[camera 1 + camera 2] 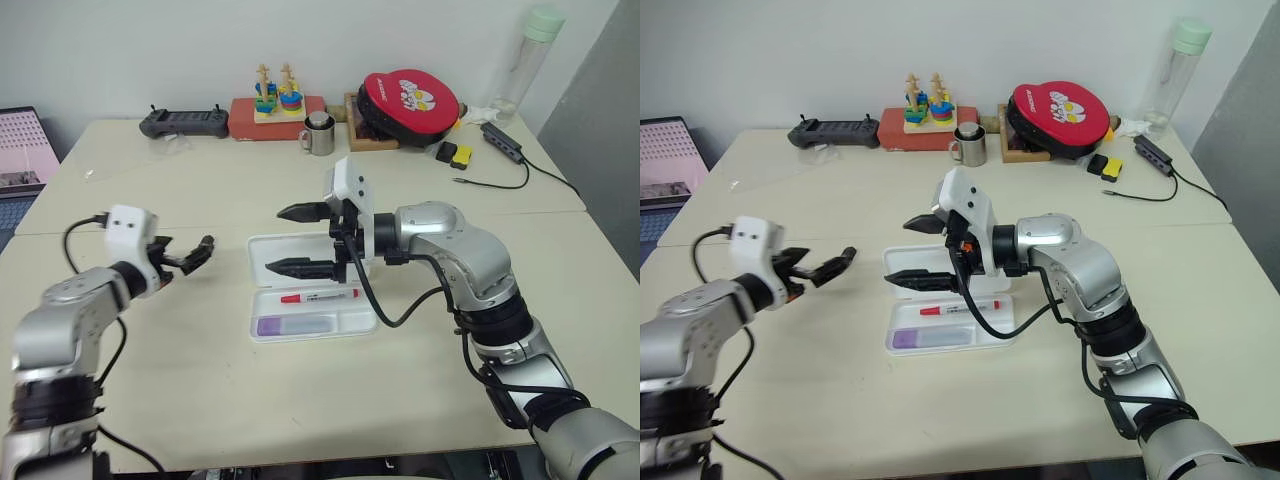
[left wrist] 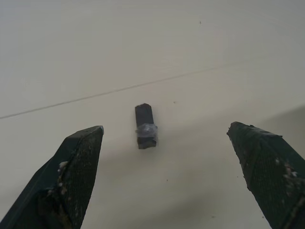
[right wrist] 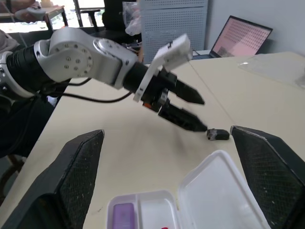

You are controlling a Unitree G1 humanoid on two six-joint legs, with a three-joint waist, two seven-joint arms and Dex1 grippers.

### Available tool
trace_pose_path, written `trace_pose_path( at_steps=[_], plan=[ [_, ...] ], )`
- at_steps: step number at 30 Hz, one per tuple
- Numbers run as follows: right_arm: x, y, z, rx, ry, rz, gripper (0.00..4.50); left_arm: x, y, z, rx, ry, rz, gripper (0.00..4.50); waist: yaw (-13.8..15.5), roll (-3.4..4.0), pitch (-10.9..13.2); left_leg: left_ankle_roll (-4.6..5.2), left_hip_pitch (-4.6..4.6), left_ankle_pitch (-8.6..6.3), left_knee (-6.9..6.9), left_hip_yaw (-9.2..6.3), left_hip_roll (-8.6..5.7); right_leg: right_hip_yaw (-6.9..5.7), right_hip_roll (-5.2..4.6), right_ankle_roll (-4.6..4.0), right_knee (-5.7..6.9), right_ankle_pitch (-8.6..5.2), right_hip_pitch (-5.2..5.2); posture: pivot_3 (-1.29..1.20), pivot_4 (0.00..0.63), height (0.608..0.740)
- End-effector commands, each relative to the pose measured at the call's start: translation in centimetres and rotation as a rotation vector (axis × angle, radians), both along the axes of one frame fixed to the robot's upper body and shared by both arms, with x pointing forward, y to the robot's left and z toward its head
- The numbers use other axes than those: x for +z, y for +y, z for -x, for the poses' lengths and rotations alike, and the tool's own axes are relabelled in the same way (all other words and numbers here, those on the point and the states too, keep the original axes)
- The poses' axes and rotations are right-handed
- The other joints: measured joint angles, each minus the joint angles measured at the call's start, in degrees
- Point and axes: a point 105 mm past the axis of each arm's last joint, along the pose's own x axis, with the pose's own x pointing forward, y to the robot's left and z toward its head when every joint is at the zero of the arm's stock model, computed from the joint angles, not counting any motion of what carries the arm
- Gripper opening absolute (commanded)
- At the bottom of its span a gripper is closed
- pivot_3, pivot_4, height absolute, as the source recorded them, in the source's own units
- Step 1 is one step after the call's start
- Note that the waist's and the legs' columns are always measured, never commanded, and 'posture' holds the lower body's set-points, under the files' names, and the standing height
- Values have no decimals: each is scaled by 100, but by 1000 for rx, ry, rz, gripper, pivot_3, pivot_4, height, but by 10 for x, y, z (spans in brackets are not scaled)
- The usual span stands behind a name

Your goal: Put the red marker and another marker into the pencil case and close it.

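Flat white plastic pencil case (image 1: pixel 262 305) open, slim red marker (image 1: pixel 320 296) inside

You see the pencil case (image 1: pixel 902 320) lying open on the table (image 1: pixel 1040 400). The red marker (image 1: pixel 958 308) and the purple marker (image 1: pixel 930 338) lie inside it. Your right gripper (image 1: pixel 908 251) hangs wide open above it. Your left gripper (image 1: pixel 836 264), also open, is at nine o'clock from the case.

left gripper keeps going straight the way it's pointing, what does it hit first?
Likely the small dark stubby cylinder lying on the table: it sits centred ahead of the left gripper, between its open jaws. Depth is unclear; it might pass just above.
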Motion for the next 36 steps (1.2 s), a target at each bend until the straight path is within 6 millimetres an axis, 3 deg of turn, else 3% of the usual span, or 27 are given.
trace_pose_path(
  at_steps=[1,6,15,16,23,32,36],
  plan=[
    [31,-2,-4,-70,-128,-65,4454,-8,-3,-19,-16,17,-46,4500,-16,-1,0,0,0,0,3,1,0,0,0,0,2,0,0,0,150,740],
    [39,-7,-5,-107,-143,-91,4454,-24,0,-32,0,65,-73,4500,-35,-1,-1,0,-3,0,15,-1,-2,-1,-1,0,3,0,0,0,150,740],
    [43,-11,-10,-135,-146,-100,4454,-36,0,-36,20,114,-20,4500,-24,-1,-2,0,-4,0,38,-3,-6,3,-4,1,19,1,5,0,150,740],
    [44,-11,-10,-137,-146,-101,4500,-37,0,-36,26,117,-19,4125,-24,-1,-2,0,-4,0,39,-3,-5,3,-4,1,21,1,5,0,150,740],
    [46,-13,-15,-153,-145,-111,4500,-39,3,-34,50,122,-3,2989,-39,0,-2,0,-3,0,40,-3,-5,5,-4,1,23,1,4,0,150,740],
    [44,-13,-16,-157,-139,-109,4500,-36,3,-33,80,120,6,1035,-38,0,-3,0,-4,0,40,-3,-5,6,-4,1,23,1,4,0,150,740],
    [43,-13,-17,-159,-138,-105,4500,-34,5,-33,88,117,5,521,-39,0,-3,0,-4,0,39,-3,-5,6,-4,1,23,1,4,0,150,740]
  ],
)
